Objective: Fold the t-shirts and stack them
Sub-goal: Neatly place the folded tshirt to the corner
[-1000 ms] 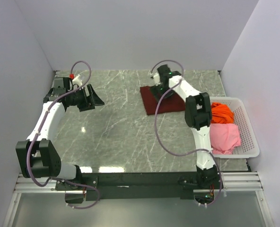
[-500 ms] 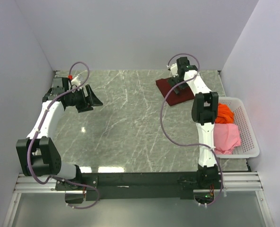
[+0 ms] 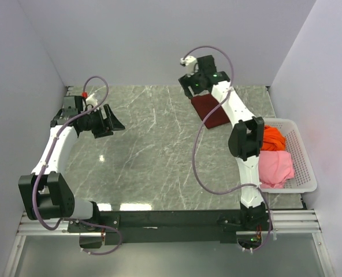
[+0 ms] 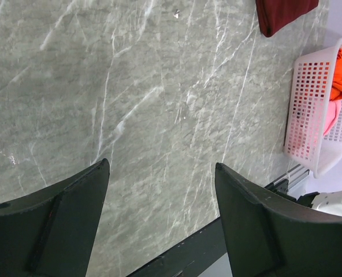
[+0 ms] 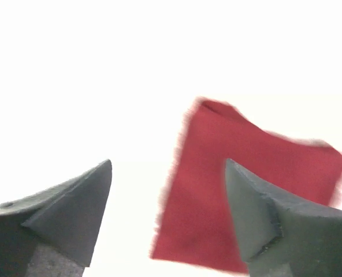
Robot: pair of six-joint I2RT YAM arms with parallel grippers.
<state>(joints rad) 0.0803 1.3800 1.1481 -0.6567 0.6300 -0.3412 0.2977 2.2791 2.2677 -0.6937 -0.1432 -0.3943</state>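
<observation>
The dark maroon t-shirt (image 3: 212,110) lies folded in a small rectangle at the back right of the marble table. My right gripper (image 3: 189,89) hovers open above its back left corner, holding nothing. In the washed-out right wrist view the maroon t-shirt (image 5: 246,184) shows below and to the right of the right gripper (image 5: 168,164). The orange t-shirt (image 3: 271,137) and the pink t-shirt (image 3: 274,166) lie bunched in the basket. My left gripper (image 3: 114,121) is open over the left side of the table, far from all cloth. The left gripper (image 4: 162,164) holds nothing over bare marble.
A white perforated basket (image 3: 303,153) stands at the table's right edge, against the right wall. The left wrist view shows the basket (image 4: 309,115) and the table's front rail. Walls close in the back, left and right.
The right gripper slid the maroon t-shirt toward the back right, let it go, then rose and swung left off it. The left arm has barely moved.
</observation>
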